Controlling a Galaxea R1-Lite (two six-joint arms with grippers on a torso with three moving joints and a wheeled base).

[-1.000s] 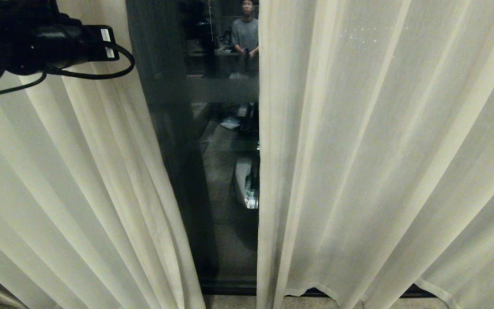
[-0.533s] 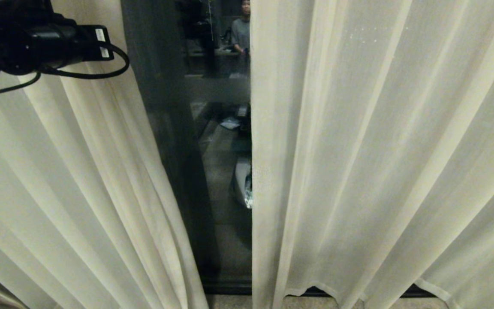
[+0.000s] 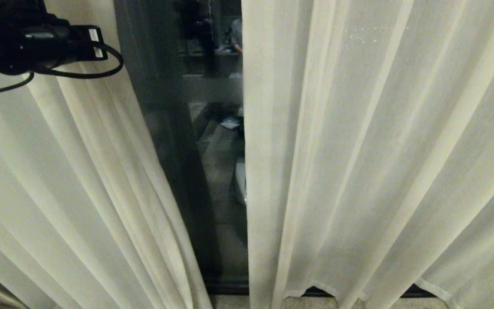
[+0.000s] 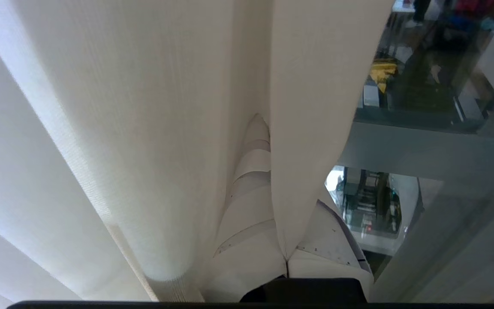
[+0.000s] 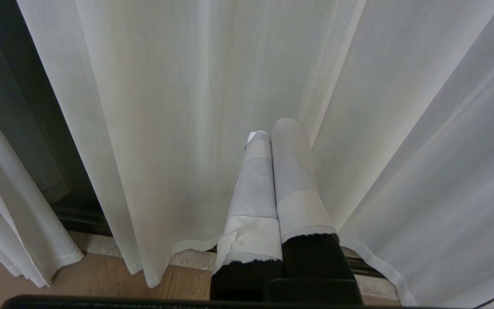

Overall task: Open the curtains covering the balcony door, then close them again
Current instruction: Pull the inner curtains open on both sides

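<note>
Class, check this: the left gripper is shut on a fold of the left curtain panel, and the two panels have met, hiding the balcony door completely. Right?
Not quite. The left gripper does pinch the left curtain panel, but the head view shows a gap, with the balcony door visible between it and the right curtain panel.

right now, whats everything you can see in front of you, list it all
curtains: two, cream-white, pleated; left panel and right panel hang to the floor with a narrow gap between them
balcony door: one, dark-framed glass with a frosted band, showing in the gap; it reflects a room and part of a person
floor: brown wood with a pale sill strip, below the hems
left arm: one, black with a looped cable, high on the left against the left panel
left end effector: white-taped fingers shut on a fold of the left panel's edge
right end effector: white-taped fingers shut, low in front of the right panel
</note>
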